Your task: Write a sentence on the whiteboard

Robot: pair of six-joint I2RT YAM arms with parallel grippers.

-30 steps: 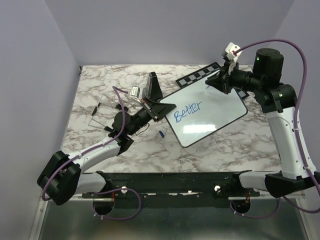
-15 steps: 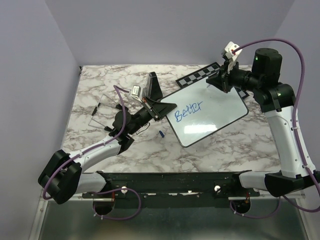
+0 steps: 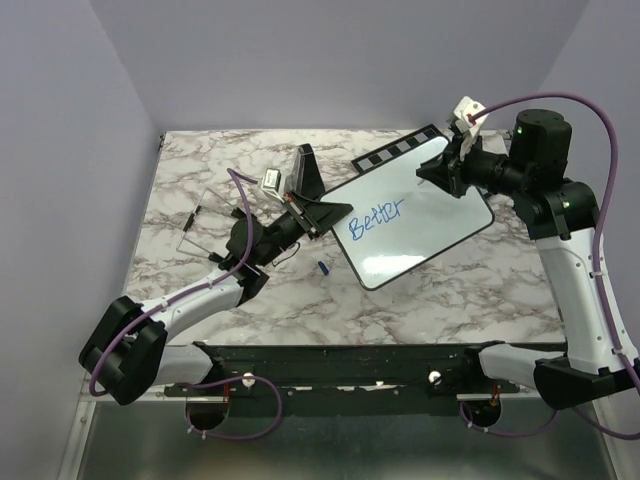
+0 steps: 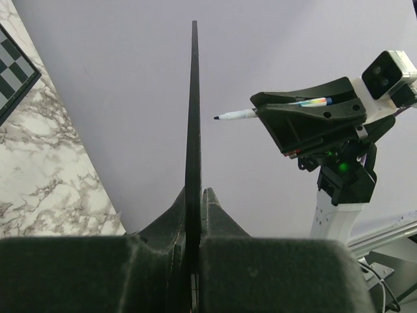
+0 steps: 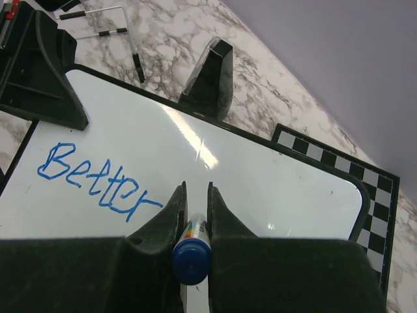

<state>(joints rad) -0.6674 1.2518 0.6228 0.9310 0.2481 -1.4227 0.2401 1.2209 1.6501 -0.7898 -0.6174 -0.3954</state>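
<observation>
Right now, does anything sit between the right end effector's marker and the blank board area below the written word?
Nothing visible. The marker in the right end effector hangs over bare whiteboard; the left end effector grips its left edge, clear of "Better".

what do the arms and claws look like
The left arm and right arm have white links with chunky black joints, and a purple cable loops along each. The left claw and right claw are matte black with wedge-shaped fingers. A white camera block tops the right wrist, and a green light glows on that arm's joint.
</observation>
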